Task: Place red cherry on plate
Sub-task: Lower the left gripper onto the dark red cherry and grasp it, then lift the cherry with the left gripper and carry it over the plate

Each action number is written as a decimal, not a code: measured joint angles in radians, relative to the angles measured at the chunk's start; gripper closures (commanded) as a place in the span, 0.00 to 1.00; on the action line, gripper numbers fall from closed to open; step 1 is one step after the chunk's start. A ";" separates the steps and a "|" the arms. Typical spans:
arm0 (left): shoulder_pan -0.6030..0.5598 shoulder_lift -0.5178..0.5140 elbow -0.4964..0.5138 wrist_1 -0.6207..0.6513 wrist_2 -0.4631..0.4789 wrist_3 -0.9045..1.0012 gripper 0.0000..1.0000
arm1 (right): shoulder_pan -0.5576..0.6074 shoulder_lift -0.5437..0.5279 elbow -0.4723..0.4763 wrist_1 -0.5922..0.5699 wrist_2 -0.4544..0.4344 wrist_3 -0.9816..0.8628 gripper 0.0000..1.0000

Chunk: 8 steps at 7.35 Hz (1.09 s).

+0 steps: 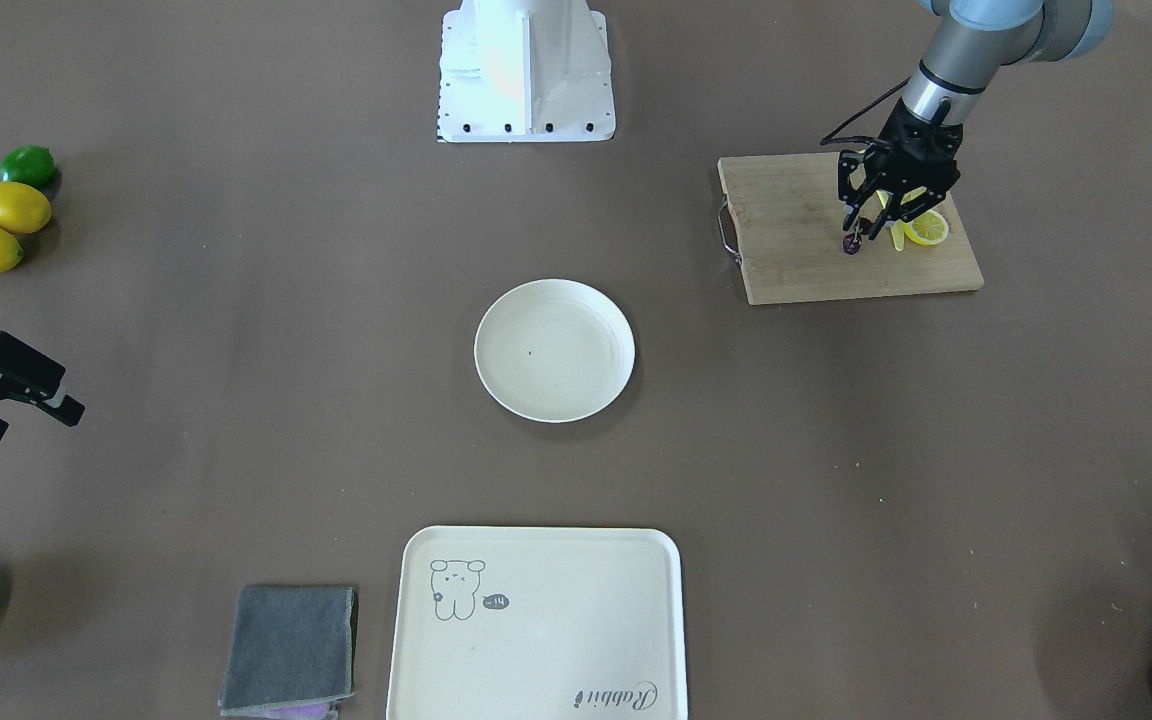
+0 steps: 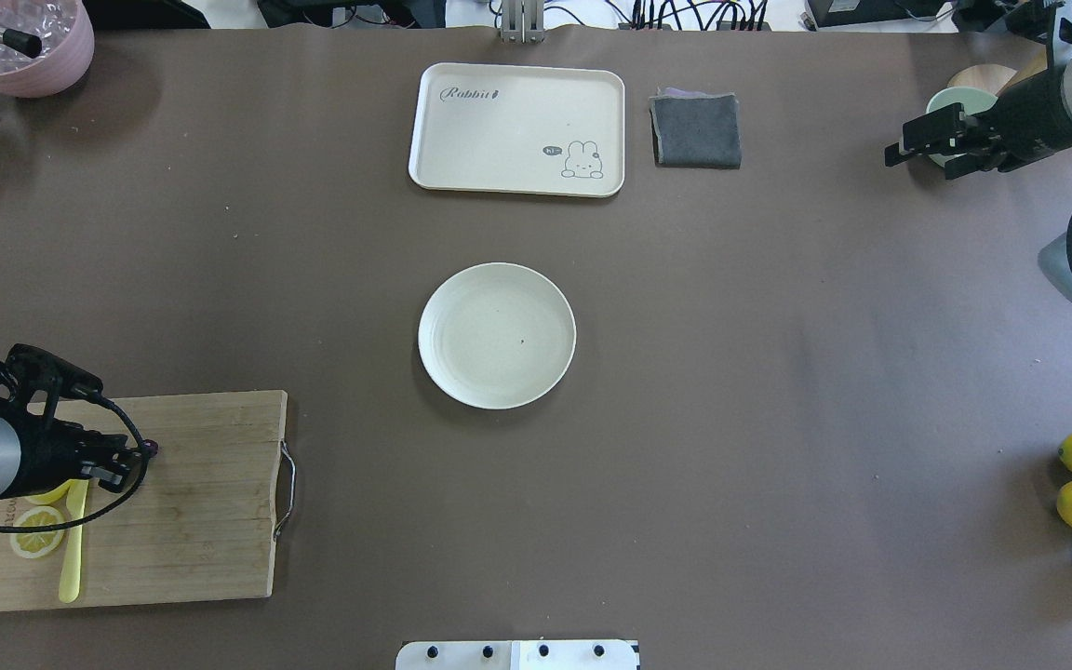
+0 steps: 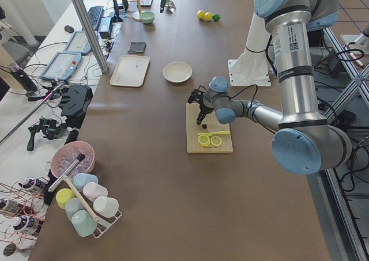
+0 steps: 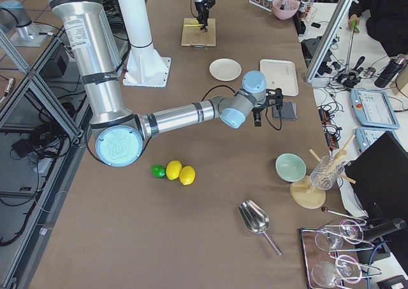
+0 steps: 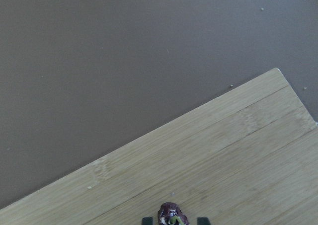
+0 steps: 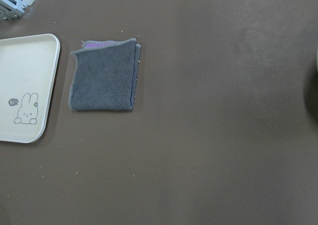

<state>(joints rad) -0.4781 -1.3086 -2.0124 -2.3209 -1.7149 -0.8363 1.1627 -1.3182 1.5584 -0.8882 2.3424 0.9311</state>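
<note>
Cherry [image 5: 172, 215] between left fingers [image 5: 201, 220] — cutting board [image 2: 201, 502] beneath, 2 lemon slices [image 2: 38, 532] beside

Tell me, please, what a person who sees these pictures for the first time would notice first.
The eye goes first to the left fingers, closing on the tiny dark red cherry over the wooden board on the robot's left side. Next comes the round cream plate in the middle of the table. A bright yellow lemon slice lies on the same board.

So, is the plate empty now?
Empty: the plate is bare; the red cherry is at the left pincer, over the cutting board.
</note>
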 measured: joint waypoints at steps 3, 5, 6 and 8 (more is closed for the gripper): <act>0.007 0.000 0.000 -0.001 -0.004 -0.002 0.90 | 0.001 -0.001 -0.001 0.000 0.000 0.000 0.00; 0.007 0.005 -0.002 -0.001 -0.026 -0.004 1.00 | 0.001 0.000 -0.005 0.000 0.000 0.000 0.00; 0.003 0.008 -0.003 0.000 -0.038 -0.006 1.00 | 0.000 0.000 -0.006 0.000 -0.001 0.000 0.00; -0.034 0.011 -0.028 -0.003 -0.055 -0.006 1.00 | 0.002 0.001 -0.007 0.000 0.001 0.000 0.00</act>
<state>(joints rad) -0.5121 -1.2977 -2.0401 -2.3237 -1.7697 -0.8426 1.1651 -1.3172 1.5519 -0.8882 2.3434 0.9311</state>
